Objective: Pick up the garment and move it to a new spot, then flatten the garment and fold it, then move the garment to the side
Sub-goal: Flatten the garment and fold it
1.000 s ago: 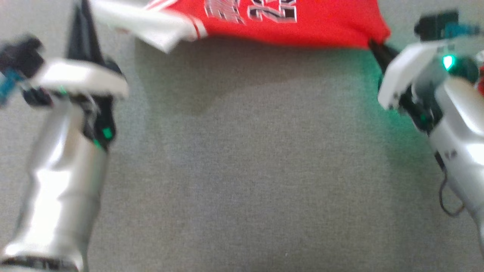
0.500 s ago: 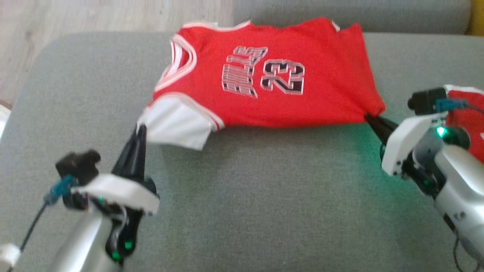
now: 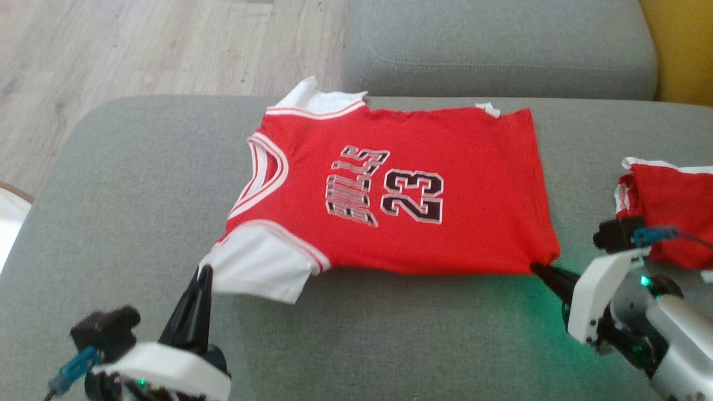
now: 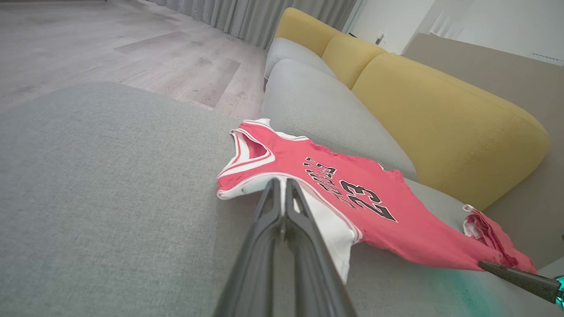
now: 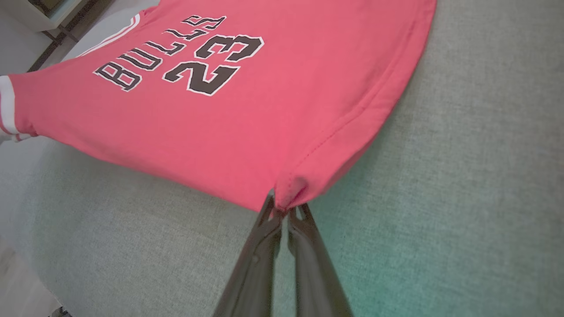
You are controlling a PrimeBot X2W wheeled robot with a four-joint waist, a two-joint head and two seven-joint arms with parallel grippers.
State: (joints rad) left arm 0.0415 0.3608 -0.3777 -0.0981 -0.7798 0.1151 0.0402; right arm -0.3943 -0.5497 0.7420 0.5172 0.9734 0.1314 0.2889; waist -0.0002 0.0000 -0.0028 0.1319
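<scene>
Nearest me, at about seven o'clock in the head view, the left gripper (image 3: 205, 273) has its two dark fingers pressed together on the corner of the white sleeve (image 3: 259, 267) of the red jersey (image 3: 401, 189). Over at four o'clock the right gripper (image 3: 537, 268) is pinched just as tight on the jersey's near hem corner (the right wrist view shows the cloth bunched into a small knot between the tips). Between the two arms runs the grey seat cushion (image 3: 356, 340), tinted green beside the right arm.

The jersey lies spread face-up across the middle of that cushion. Its "BULLS 23" print is uppermost, the neck is towards nine o'clock and the hem towards three. Its near edge is held slightly off the fabric and casts a shadow. At three o'clock, apart from it, sits a crumpled second red garment (image 3: 668, 211).

Farther back there is a grey back cushion (image 3: 496, 50) at twelve o'clock, a yellow cushion (image 3: 679, 50) at two and a wooden floor (image 3: 139, 44) at eleven.
</scene>
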